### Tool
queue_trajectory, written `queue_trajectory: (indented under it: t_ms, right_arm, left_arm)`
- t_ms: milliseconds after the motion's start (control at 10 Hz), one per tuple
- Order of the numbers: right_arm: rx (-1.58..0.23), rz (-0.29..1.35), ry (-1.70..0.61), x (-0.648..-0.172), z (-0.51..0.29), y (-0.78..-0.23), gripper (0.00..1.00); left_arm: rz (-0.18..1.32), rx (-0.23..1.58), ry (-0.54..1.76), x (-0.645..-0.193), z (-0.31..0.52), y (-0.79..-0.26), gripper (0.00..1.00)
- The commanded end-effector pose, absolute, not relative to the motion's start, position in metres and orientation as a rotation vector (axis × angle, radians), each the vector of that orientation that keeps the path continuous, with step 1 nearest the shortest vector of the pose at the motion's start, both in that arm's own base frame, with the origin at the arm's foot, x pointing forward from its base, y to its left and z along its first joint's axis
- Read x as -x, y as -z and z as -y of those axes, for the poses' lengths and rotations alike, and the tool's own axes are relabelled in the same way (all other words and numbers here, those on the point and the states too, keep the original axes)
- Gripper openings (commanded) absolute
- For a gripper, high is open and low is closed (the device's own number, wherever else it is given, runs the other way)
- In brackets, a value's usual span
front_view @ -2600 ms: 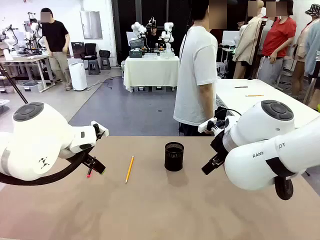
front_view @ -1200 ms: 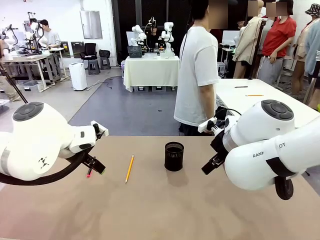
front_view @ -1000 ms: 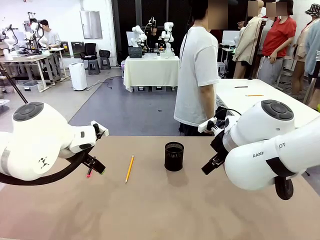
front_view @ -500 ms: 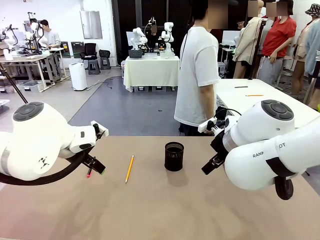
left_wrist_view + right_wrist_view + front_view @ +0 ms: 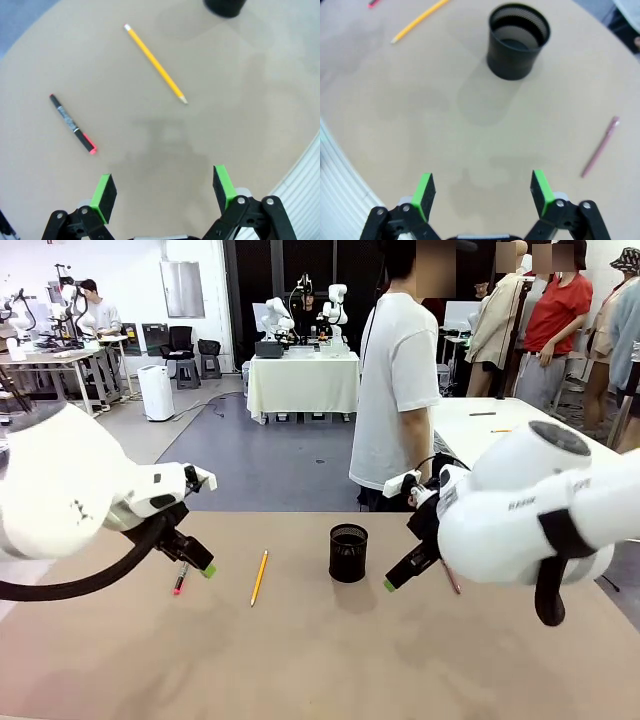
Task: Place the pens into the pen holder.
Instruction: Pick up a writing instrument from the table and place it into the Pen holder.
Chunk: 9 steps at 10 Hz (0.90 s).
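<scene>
Both claws are spread wide. The left gripper (image 5: 163, 189) hovers above the table (image 5: 320, 660) by the black marker with a red end (image 5: 72, 124). The right gripper (image 5: 482, 192) hangs near the mesh pen holder (image 5: 519, 40). The yellow pencil (image 5: 259, 577) lies left of the holder, the pinkish pen (image 5: 600, 147) to its right.

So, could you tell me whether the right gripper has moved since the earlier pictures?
Yes, the right gripper has shifted left, nearer the pen holder.
</scene>
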State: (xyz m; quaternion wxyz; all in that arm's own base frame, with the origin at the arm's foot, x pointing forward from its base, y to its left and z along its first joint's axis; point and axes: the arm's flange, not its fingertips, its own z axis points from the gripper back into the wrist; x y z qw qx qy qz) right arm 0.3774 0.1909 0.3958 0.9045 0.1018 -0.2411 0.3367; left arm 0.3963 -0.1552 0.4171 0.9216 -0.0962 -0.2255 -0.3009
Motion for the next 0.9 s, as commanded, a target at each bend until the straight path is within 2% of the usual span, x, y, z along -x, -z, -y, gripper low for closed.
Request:
queue_trajectory:
  t_ms: [0,200,500,800]
  right_arm:
    - [-0.320,0.445,-0.770,-0.389,-0.171,-0.422,1.00]
    - [-0.377,0.429,-0.822,-0.394,-0.160,-0.451,1.00]
    - [-0.431,0.488,-0.934,-0.407,-0.124,-0.492,1.00]
    - [-0.446,0.590,-0.901,-0.410,-0.093,-0.532,1.00]
  left_arm:
    - [0.480,0.317,0.693,-0.403,0.131,-0.436,1.00]
    - [0.550,0.376,0.783,-0.403,0.119,-0.461,1.00]
    - [0.624,0.425,0.830,-0.407,0.093,-0.494,1.00]
    - [0.663,0.423,0.841,-0.407,0.070,-0.530,1.00]
